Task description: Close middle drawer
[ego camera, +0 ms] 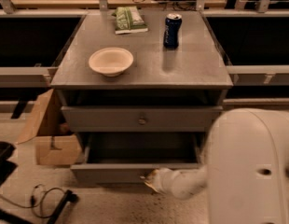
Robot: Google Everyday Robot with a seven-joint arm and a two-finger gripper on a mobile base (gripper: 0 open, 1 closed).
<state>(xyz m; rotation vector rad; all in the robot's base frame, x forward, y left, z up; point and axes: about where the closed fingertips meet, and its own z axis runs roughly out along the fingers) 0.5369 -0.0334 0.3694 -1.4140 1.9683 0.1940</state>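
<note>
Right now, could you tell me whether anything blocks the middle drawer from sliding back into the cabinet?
Nothing visible does. The gripper is at the front panel of the middle drawer, its dark inside shows no objects, and the cardboard box stands beside the cabinet, outside its path.

I have my gripper [151, 179] at the front of the middle drawer [107, 173], with open floor [116, 205] before it. A cardboard box [53, 148] crowds its left side, and a cable [42, 200] lies nearby.

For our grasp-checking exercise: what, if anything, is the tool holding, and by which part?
Cannot be told: the tool is at the front centre of the open middle drawer.
</note>
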